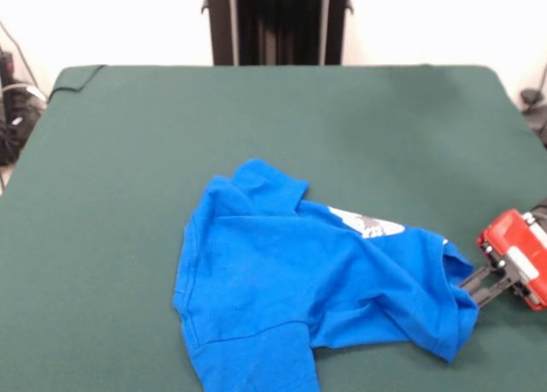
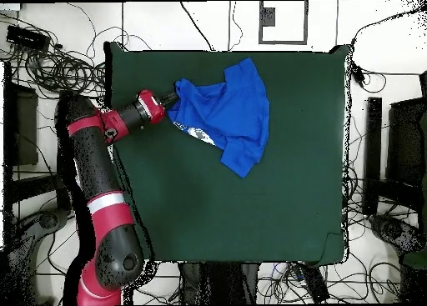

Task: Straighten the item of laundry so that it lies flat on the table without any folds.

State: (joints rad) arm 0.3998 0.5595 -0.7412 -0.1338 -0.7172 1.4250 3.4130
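The bright blue T-shirt (image 1: 282, 281) lies crumpled on the dark green table (image 1: 256, 119), near its front edge. It is folded over itself, with a strip of the white-grey print (image 1: 367, 224) showing. A sleeve (image 1: 265, 183) points toward the far side. My gripper (image 1: 468, 288) comes in low from the right, its red body (image 1: 513, 255) just off the cloth. Its black fingers (image 1: 483, 283) reach into the shirt's bunched right edge and are closed on it, with the tips hidden by cloth. In the overhead view the gripper (image 2: 172, 97) meets the shirt (image 2: 225, 111) at its left corner.
The arm (image 2: 100, 178) runs along the table's left edge in the overhead view. Cables and black stands surround the table (image 2: 250, 211). The robot's black pedestal (image 1: 278, 20) stands behind the far edge.
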